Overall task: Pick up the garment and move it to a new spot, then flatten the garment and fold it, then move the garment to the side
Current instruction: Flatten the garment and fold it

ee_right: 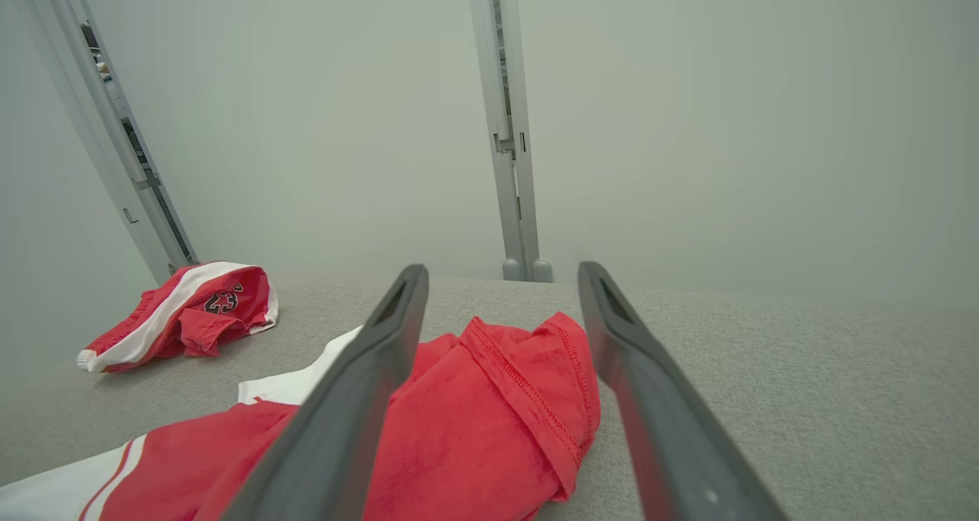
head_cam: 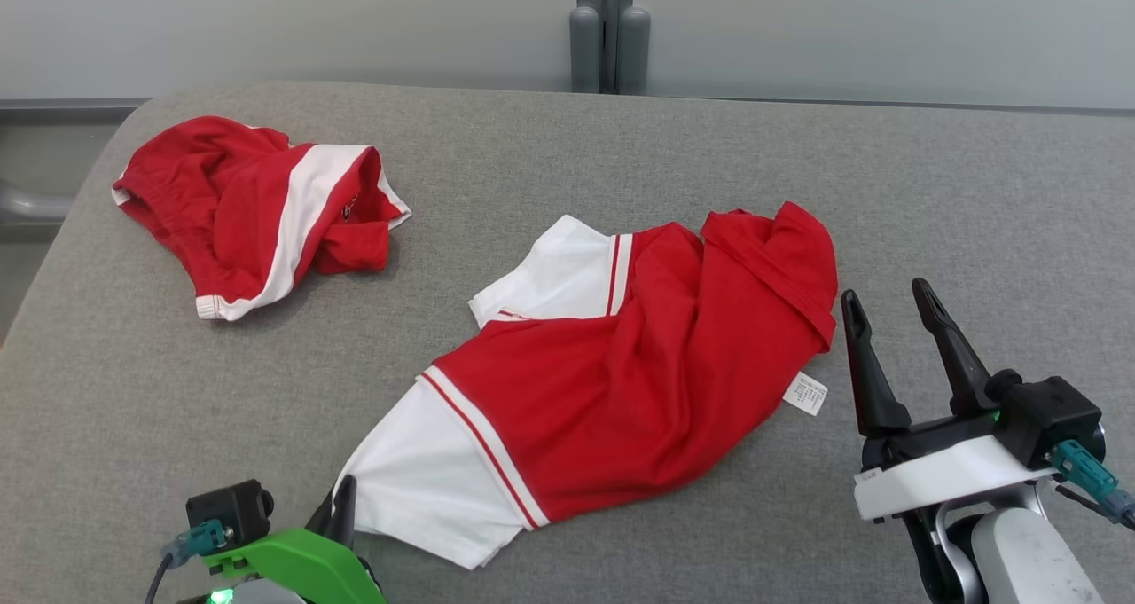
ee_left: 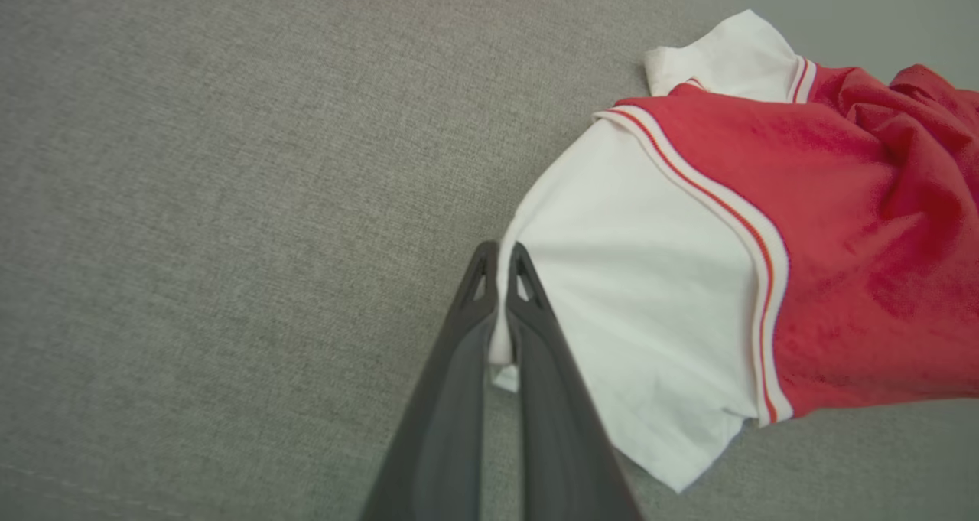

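Garment [head_cam: 621, 382] — white sleeve edge within closed left hand [ee_left: 501, 255]

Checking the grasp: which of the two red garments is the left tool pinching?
The nearer, spread-out garment; the left tool pinches its white edge. The far bundle lies untouched.

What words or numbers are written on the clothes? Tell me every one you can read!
"23" in dark numerals, on the crumpled red garment with a white stripe, seen from the right wrist view.
Small white cloth tag at the edge of the red shirt with white sleeves: it has tiny dark print, too small to read.
Nothing else with writing can be read.
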